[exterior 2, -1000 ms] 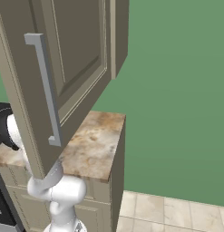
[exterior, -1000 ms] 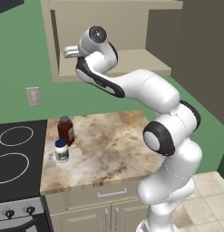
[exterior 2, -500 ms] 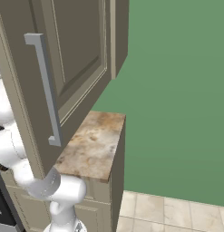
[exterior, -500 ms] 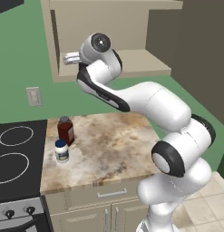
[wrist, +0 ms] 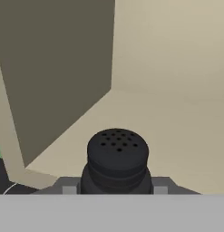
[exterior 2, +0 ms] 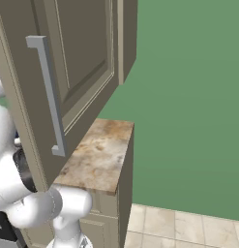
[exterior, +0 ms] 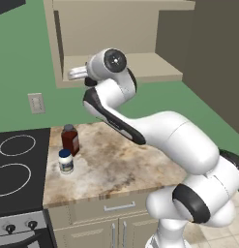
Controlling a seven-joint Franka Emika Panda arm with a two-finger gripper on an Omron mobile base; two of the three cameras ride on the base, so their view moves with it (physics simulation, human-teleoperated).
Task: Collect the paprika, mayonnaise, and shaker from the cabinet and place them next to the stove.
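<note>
The small black shaker (wrist: 117, 154) with its perforated top stands between my two fingertips, over the cabinet shelf (wrist: 177, 131). My gripper (wrist: 115, 186) is shut on it. From the left base, the gripper (exterior: 76, 73) sits at the front left edge of the beige open cabinet (exterior: 140, 63). The red-brown paprika bottle (exterior: 70, 139) and the white mayonnaise jar (exterior: 66, 161) with its blue lid stand on the counter, just right of the black stove (exterior: 14, 169).
The cabinet's left wall (wrist: 54, 77) is close beside the hand. An open cabinet door (exterior 2: 67, 72) with a grey handle (exterior 2: 48, 97) hangs to my right. The marbled counter (exterior: 116, 164) stretches right of the jars. A wall outlet (exterior: 36, 103) sits above the stove.
The hand has dropped a little and come out toward the shelf's front edge, and the arm's elbow has swung down and to the right.
</note>
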